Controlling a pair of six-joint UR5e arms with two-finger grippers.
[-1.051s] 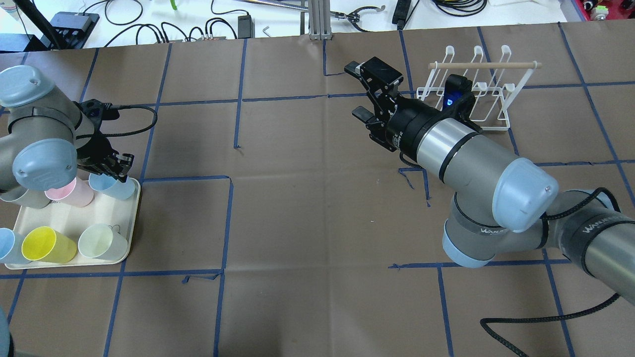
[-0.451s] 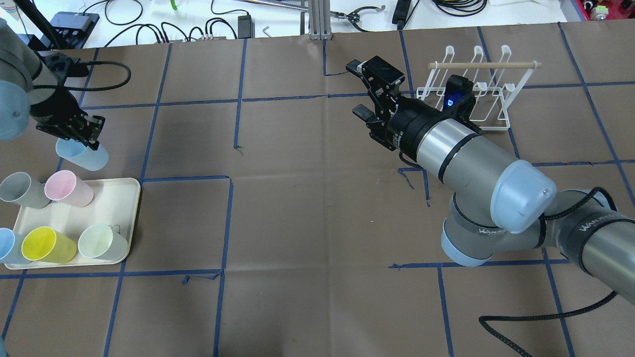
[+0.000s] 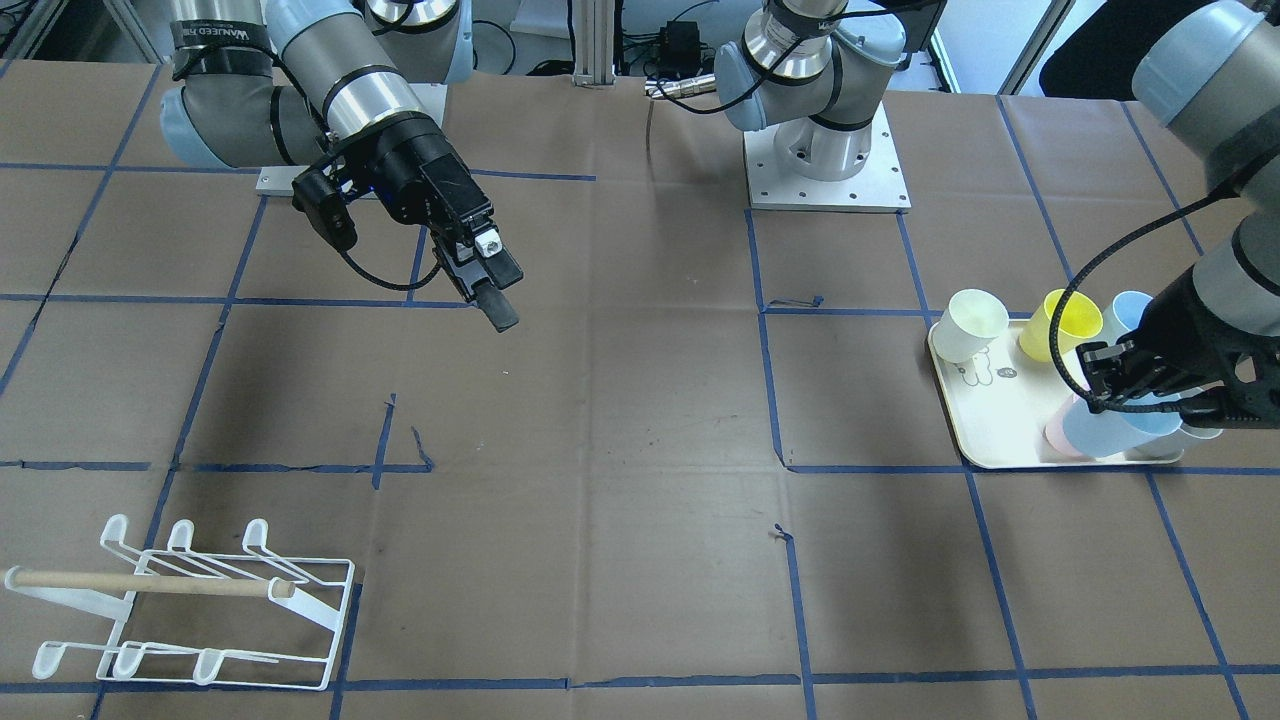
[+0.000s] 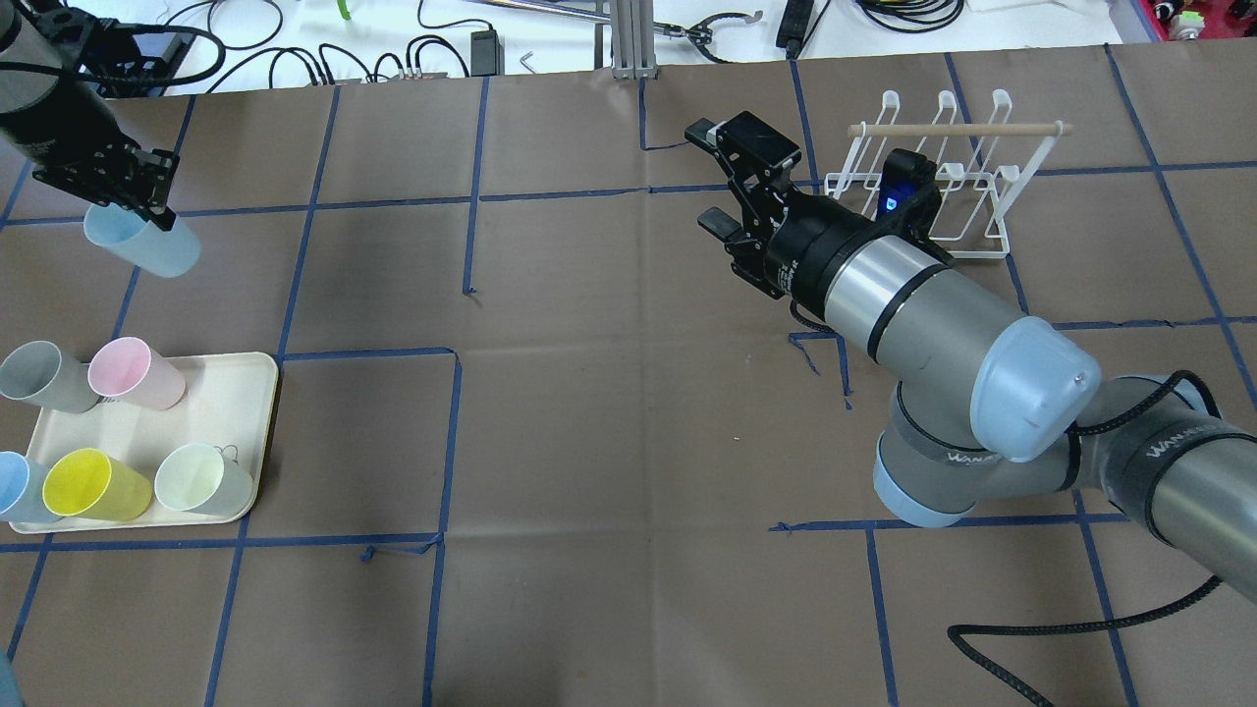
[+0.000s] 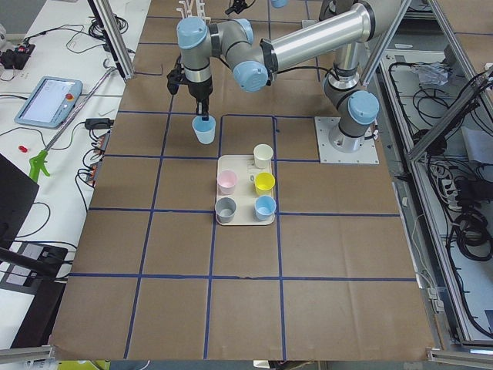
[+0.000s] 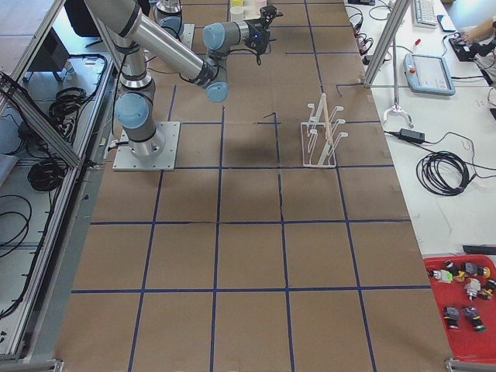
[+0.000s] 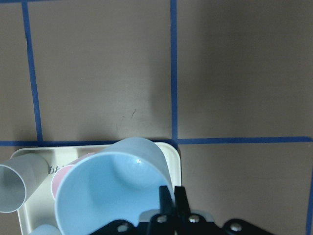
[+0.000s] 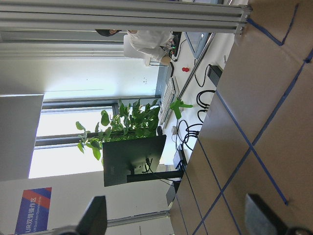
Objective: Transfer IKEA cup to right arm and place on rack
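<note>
Overhead view shows the left gripper (image 4: 155, 206) pinching the blue cup (image 4: 147, 247) by its rim, roughly upright, above the table's (image 4: 589, 412) far left corner, well left of the right gripper (image 4: 707, 179), fingers spread wide beside the rack (image 4: 957, 129).

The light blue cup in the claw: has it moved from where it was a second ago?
Yes. The light blue cup, gripped by the left claw, has left the cream tray and shifted up-left in the overhead view.
</note>
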